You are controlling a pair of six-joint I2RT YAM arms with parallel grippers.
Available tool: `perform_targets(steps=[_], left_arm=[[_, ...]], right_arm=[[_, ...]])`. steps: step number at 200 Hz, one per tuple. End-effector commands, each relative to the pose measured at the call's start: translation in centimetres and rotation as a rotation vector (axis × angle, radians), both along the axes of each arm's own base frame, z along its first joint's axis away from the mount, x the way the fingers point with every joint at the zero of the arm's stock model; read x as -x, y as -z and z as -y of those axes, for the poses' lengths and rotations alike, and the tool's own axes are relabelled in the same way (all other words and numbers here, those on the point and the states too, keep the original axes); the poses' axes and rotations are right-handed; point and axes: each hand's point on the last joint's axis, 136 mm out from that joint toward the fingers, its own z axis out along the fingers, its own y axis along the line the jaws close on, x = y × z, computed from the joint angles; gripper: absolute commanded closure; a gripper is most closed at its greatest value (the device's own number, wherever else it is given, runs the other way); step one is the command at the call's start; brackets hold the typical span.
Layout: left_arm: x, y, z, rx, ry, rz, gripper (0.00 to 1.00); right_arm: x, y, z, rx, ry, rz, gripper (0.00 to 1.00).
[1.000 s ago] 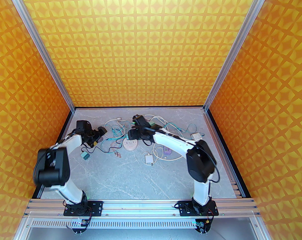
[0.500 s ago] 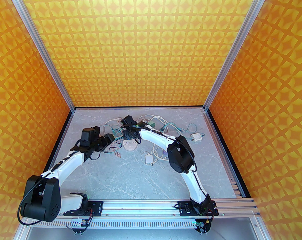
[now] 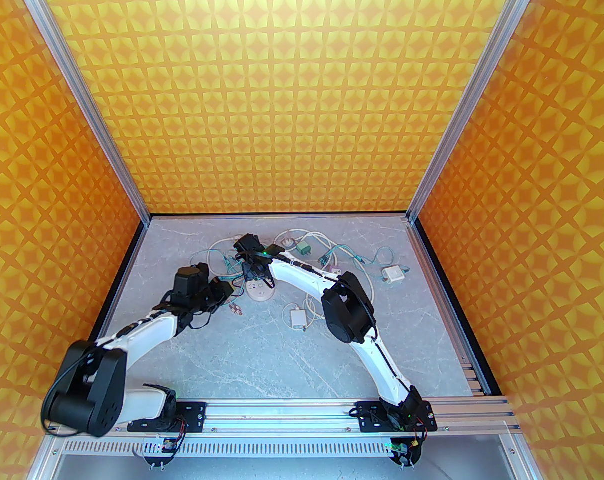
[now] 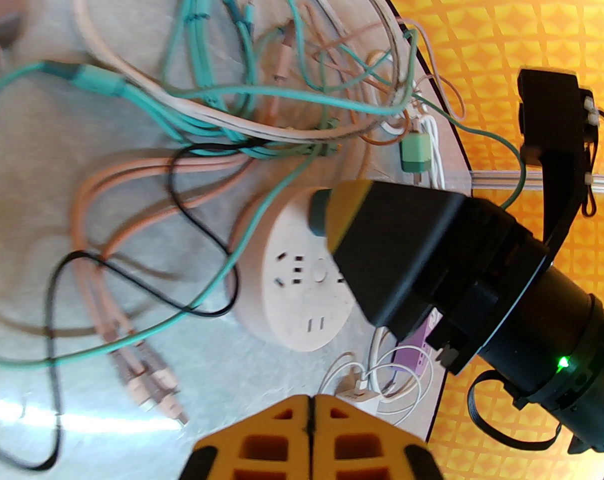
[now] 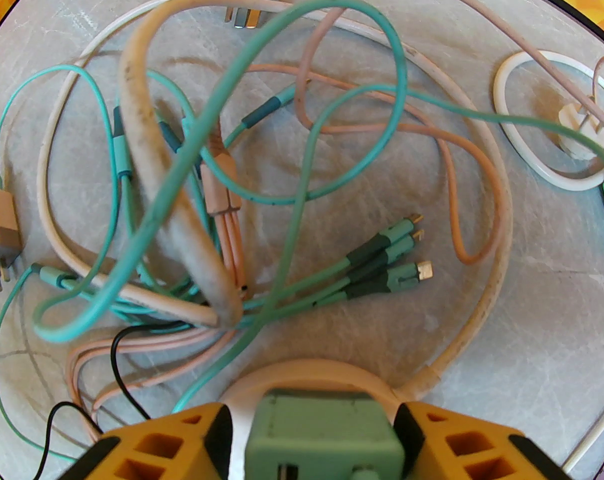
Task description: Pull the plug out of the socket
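Green boxy plastic plug [image 5: 324,433] sits in the far edge of the round pinkish-white socket puck [image 4: 302,293]. The puck lies flat on the grey marbled desk [image 3: 281,358], mid-back, in a tangle of teal, pink and white cables [image 5: 302,178].

The right gripper [image 5: 312,428] comes down over the plug. Its jaws are parted and straddle the block, one pad on each side. A sliver of gap shows on one side, so I wouldn't call it clamped yet. The straddle probably lines up a straight pull away from the socket face.

The left gripper [image 4: 310,418] has its jaws pressed shut on nothing, and it hangs near the puck's left side. My guess is it's there to pin the light puck down so it doesn't lift with the plug.

The plug stands off the socket's top face. Its prongs are presumably down inside and can't be seen. The long axis looks roughly upright and square to the face. The free end, with small slots, points toward the right wrist.
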Motion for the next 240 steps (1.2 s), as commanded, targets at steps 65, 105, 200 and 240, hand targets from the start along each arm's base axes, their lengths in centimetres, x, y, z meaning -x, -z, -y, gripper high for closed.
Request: perform_targets(steps=[65, 105, 200, 240], left_arm=[[-3.0, 2.0, 4.0, 0.131, -0.044, -0.051, 1.0], [-3.7, 3.7, 4.0, 0.118, -0.097, -0.083, 1.0], [-3.2, 7.6, 3.8, 0.078, -0.173, -0.218, 1.0], [-2.0, 8.7, 3.0, -0.018, -0.18, -0.29, 1.0]], right_arm=[[0.0, -0.2, 0.6, 0.026, 0.017, 0.02, 0.63], [0.1, -0.5, 0.6, 0.02, 0.017, 0.018, 0.63], [0.6, -0.5, 0.6, 0.009, 0.013, 0.007, 0.64], [0.1, -2.1, 0.9, 0.033, 0.01, 0.048, 0.65]])
